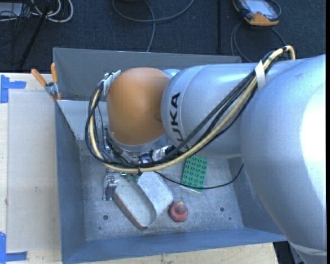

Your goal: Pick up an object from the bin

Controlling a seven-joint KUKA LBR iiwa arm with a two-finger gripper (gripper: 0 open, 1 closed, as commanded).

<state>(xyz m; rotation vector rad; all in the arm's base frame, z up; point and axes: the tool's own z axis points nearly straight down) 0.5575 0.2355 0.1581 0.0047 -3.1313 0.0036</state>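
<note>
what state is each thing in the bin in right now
grey-white oblong slab with a brown edge: lying slantwise on the floor of the grey metal bin
green studded flat plastic plate: lying flat, upper end under the arm
small red rounded knob: sitting loose on the floor, just right of the slab
pincer: down low at the slab's upper left end

Grey metal bin (225,212), speckled floor. Lying on floor: green studded plate (195,172) toward right; small red rounded object (178,212) near front wall; grey slab with brown edge (136,202) just left of it
</note>
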